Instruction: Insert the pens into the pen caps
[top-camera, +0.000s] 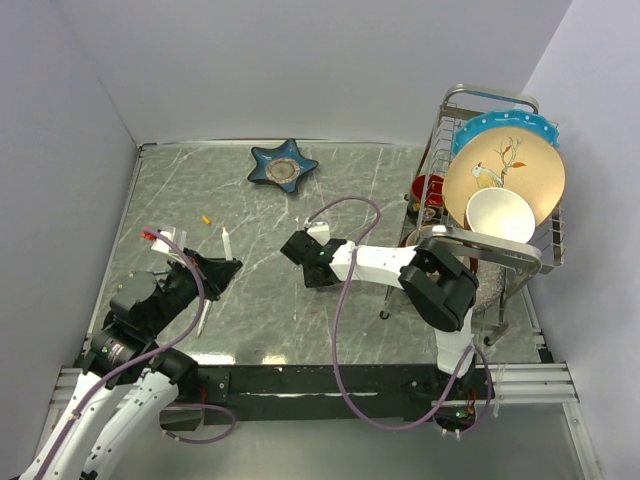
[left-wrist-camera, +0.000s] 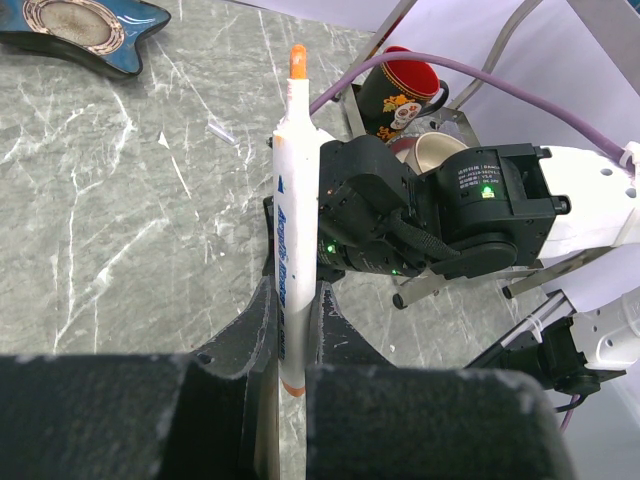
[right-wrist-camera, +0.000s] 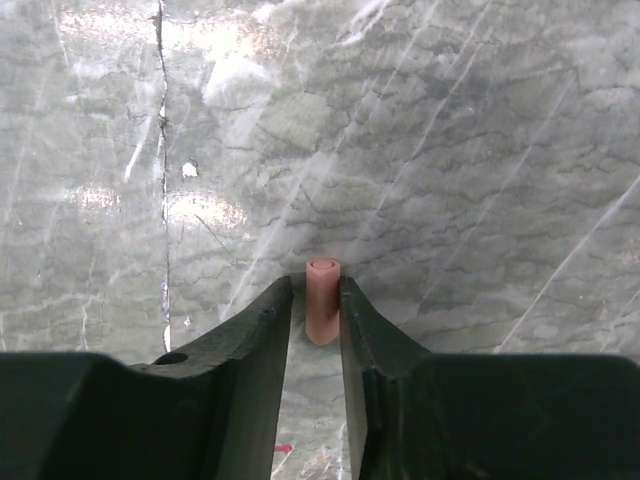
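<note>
Where the left arm (top-camera: 150, 300) reaches over the surface (top-camera: 330, 200), a loose pen (top-camera: 203, 318) lies beneath it, left of the blue star dish (top-camera: 284, 167) and well to its near side. The yellow cap (top-camera: 207, 219) lies loose, left of the dish and a little nearer, apart from both grippers.

The left gripper (left-wrist-camera: 295, 300), near-left of the dish, has its jaws almost closed on the held pen (left-wrist-camera: 290, 220). The grip is low on the barrel. The orange tip stands free well beyond the jaws.

The right gripper (right-wrist-camera: 316, 288), near-right of the dish, faces the left one. Its jaws are narrow and flank the red-orange cap (right-wrist-camera: 322, 305) at their very tips. The cap touches one jaw, and a sliver of gap seems to show at the other. Cannot tell whether it is truly pinched. Its ringed end, probably the mouth, points away from the wrist.

Step judged: bringing the held pen to this cap. Neither cap sits on a pen.

Risks:
- The cap grip looks marginal, so a push from the pen could tip it or squeeze it out of the tips.
- The pen's long free length means off-axis contact would lever it askew in the jaws.
- The mouth is tiny, so slight misalignment lands the tip on rim or jaw.
- The grippers are nose to nose, so an overshoot would knock them together.
</note>
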